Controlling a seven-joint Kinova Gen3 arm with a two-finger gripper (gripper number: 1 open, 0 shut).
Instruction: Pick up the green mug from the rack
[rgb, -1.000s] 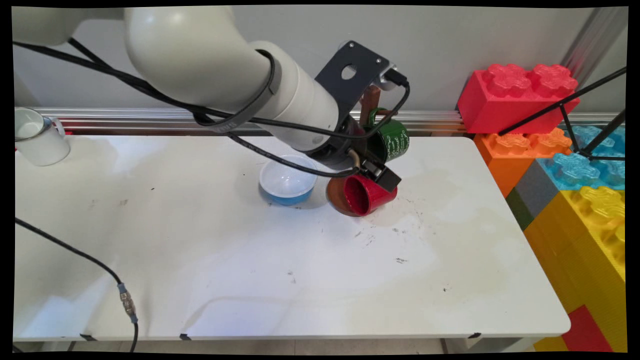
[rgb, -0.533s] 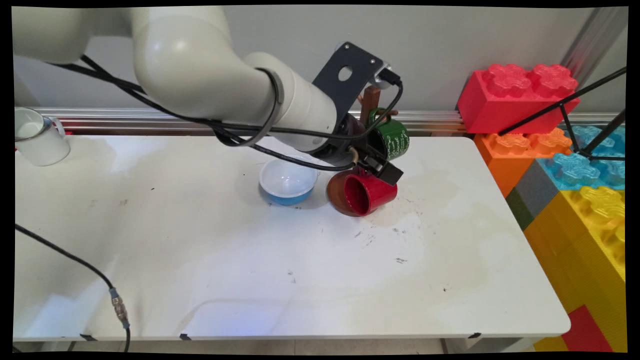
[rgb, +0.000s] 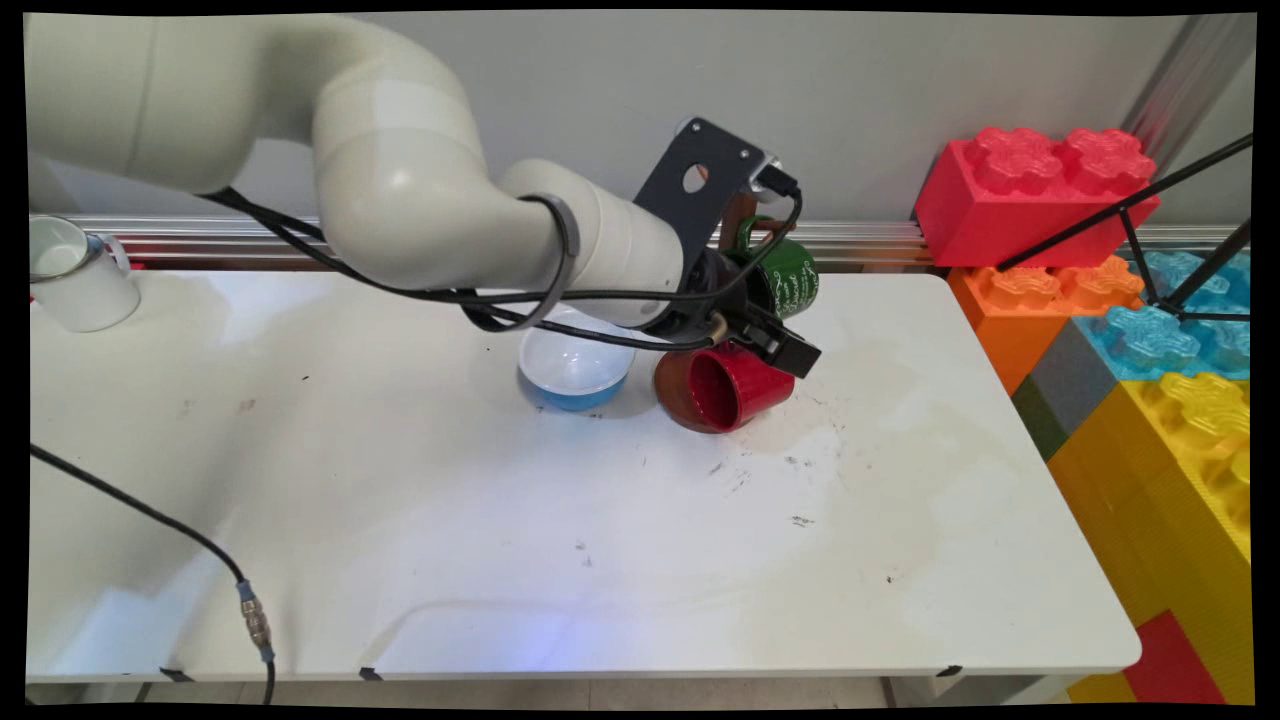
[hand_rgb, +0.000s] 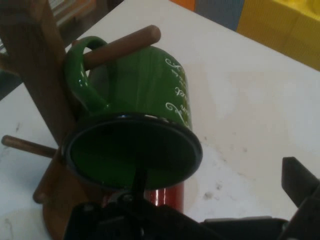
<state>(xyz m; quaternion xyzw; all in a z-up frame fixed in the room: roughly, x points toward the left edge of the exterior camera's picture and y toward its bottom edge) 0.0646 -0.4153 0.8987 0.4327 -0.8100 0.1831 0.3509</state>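
From my station I start at the near edge of the white table (rgb: 500, 560), where a black cable (rgb: 150, 515) with a metal connector trails across the front left corner. Dark scuffs mark the tabletop toward the middle.

Further in, a blue bowl (rgb: 573, 368) with a white inside sits upright. Just to its right is a red mug (rgb: 735, 388), tipped on its side with its mouth facing the near left, resting against the round brown base of a wooden mug tree (hand_rgb: 35, 75).

The gripper (rgb: 775, 340) is directly over the red mug's upper side, reaching in from the left. It is open, though the main view shows only one black finger end, and the hand view shows a single finger (hand_rgb: 300, 182) at the lower right.

Just behind it, a green mug (rgb: 785, 280) with white lettering hangs by its handle from a peg of the tree, mouth tilted toward the hand camera.

At the far left corner stands a white mug (rgb: 75, 275). Off the table's right end are stacked big toy bricks (rgb: 1035, 190).
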